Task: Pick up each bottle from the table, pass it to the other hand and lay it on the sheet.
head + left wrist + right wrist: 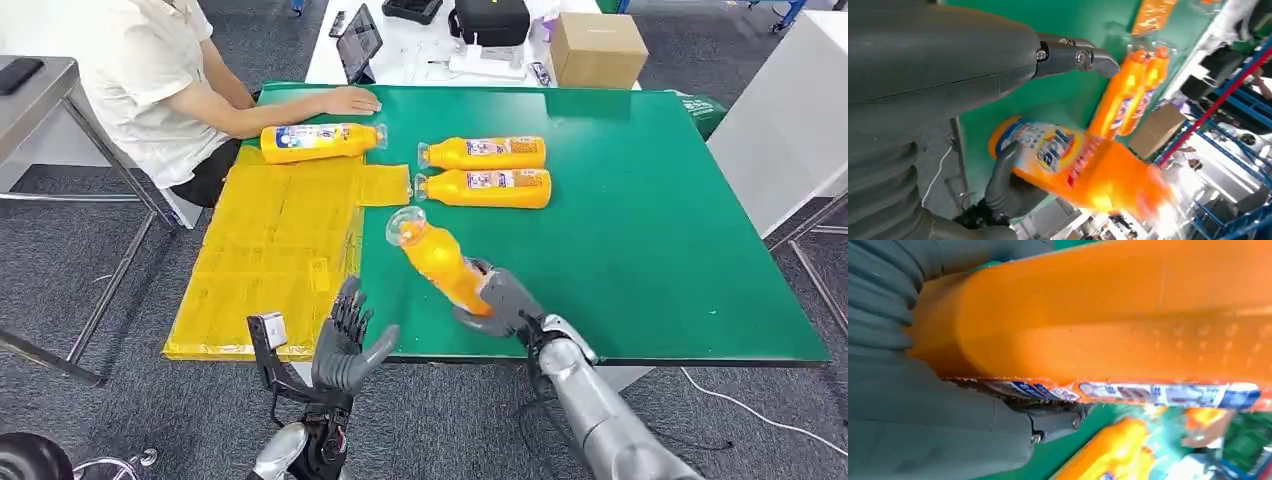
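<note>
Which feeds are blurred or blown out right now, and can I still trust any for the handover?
Head view: sharp, evenly lit; right hand holds the bottle, left hand open. Left wrist view: bottle's cap end smeared, bright glare behind it. Right wrist view: the bottle too close, background out of focus.

Held bottle [1083,170] — cap end smeared by motion blur in left wrist view; label print unreadable. In right wrist view its body [1108,325] runs off the frame at 3 o'clock. Seated person [150,80] — cut off at 12 o'clock in head view.
</note>
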Controlling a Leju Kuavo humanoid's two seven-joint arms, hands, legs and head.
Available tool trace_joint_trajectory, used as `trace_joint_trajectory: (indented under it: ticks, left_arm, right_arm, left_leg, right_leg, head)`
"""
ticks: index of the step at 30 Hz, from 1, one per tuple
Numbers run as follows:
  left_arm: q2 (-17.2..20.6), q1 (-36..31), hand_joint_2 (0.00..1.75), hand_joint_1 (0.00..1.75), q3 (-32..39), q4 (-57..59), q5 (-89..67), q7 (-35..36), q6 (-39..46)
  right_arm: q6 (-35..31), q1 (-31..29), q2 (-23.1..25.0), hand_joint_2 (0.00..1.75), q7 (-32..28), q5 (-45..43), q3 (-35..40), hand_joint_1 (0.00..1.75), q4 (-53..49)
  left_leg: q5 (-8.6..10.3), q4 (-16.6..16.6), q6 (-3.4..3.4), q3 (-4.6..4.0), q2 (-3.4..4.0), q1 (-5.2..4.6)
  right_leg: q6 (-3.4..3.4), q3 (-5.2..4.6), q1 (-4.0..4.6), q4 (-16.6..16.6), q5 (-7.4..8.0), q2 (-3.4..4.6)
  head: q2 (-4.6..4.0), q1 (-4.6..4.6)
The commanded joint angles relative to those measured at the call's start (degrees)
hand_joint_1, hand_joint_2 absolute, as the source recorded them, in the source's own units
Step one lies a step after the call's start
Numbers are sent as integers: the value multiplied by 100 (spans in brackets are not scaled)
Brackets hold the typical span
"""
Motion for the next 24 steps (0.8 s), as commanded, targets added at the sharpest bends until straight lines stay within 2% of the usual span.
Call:
trace_joint_trajectory:
  ticks: [1,7,12,16,24]
  left_arm:
    - [315,-183,175,0,-286,355,43,87,-212]
    - [329,-214,175,0,-324,370,33,95,-233]
    - [234,-370,175,0,-449,256,-254,-133,-188]
    - [133,-583,175,0,-399,503,-447,-145,235]
    - [82,-664,175,0,-321,514,-353,-113,189]
  right_arm:
    - [133,225,150,175,-46,-290,559,175,-971]
    - [163,207,113,175,-65,-307,616,175,-939]
    - [431,175,270,175,-111,-250,1254,175,-753]
    - [75,31,411,175,-73,-9,1860,175,-254]
    - [27,-85,520,175,-37,5,2193,175,70]
  left_leg:
    - [-9,-6,7,10,9,-3]
    - [-8,-5,7,-2,2,0]
    - [-5,-2,4,-19,5,-1]
    - [-8,-5,5,-8,8,1]
    - [-4,-3,4,-21,3,0]
  right_leg:
    - [-16,6,1,-4,-8,0]
    - [-19,-5,4,-6,-9,-10]
    - [-12,-23,1,-3,-5,-3]
    - [-18,-13,5,-6,-6,-3]
    - [-9,-23,2,-4,-4,-4]
  head:
    - [0,0]
    - [0,0]
    - [0,0]
    - [0,0]
    - [0,2]
